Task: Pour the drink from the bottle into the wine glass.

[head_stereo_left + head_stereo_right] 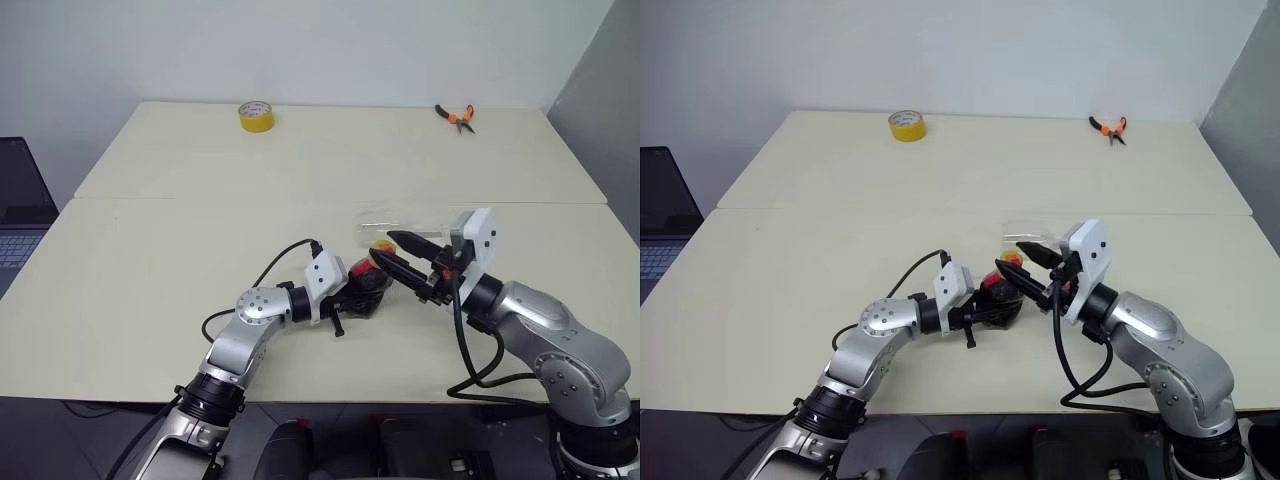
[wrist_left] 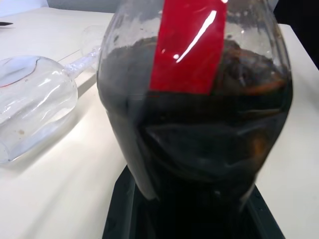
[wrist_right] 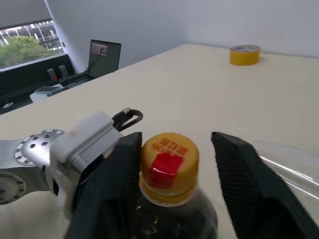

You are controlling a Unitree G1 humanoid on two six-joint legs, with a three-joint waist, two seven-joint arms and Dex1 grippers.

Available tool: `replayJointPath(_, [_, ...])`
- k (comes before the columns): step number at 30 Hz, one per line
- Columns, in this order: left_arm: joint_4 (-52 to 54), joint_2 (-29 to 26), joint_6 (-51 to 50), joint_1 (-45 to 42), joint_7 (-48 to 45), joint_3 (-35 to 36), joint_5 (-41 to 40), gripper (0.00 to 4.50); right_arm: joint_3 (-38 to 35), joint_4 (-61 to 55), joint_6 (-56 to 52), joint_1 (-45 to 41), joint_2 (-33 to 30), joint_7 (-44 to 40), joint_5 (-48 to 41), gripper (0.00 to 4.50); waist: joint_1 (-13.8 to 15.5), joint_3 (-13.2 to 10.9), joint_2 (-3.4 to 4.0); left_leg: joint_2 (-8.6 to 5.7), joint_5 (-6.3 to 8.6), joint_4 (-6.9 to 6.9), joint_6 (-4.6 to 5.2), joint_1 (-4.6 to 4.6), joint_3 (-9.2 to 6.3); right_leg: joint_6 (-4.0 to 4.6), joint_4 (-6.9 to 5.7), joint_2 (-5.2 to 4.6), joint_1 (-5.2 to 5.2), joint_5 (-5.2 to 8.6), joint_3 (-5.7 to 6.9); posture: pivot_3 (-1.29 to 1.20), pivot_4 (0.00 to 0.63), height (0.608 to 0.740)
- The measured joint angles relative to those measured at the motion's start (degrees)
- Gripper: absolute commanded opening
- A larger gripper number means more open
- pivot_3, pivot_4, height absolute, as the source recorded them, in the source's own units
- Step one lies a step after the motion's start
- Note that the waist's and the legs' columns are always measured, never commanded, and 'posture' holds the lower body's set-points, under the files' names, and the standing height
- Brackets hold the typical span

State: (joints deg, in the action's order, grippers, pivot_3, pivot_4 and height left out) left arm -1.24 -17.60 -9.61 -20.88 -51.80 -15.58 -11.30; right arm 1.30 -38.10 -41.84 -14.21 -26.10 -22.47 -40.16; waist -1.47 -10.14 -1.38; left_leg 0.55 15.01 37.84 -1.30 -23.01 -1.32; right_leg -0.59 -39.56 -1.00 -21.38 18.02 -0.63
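- Left eye view: cream table (image 1: 150,300) with a seam across it, plain pale wall behind; a laptop (image 1: 20,205) off its left edge.
- Bottle (image 1: 365,285) of dark drink (image 2: 199,144) stands near the table's front, clenched by the left gripper (image 1: 350,295); red label (image 2: 192,45); yellow cap (image 3: 168,167) bears red characters, unreadable.
- Right gripper (image 3: 174,189) straddles the cap, fingers apart, not yet closed on it.
- Wine glass (image 2: 35,102) lies on its side just behind the bottle.
- Yellow tape roll (image 1: 256,116) and orange pliers (image 1: 456,117) lie far behind the bottle.
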Motion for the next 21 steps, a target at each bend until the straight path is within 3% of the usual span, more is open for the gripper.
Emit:
replayJointPath(10, [0.0,0.0,0.0,0.0,0.0,0.0,0.0,0.63,-0.5,0.1,-0.1,0.5,1.1,0.0,-1.0,1.21,0.0,0.0,0.00,0.00,0.00,0.00,0.00,0.00,0.00,0.00,0.00,0.00,0.00,0.00,0.00,0.00,0.150,0.740])
replayJointPath(21, [0.2,0.2,0.1,0.0,0.0,-0.1,0.0,0.63,-4.4,0.5,-1.5,2.0,6.2,3.4,-10.8,1.21,0.0,0.0,0.00,0.01,0.00,0.00,0.00,0.00,0.00,0.00,-0.01,0.00,0.00,0.00,0.00,0.00,0.150,0.740])
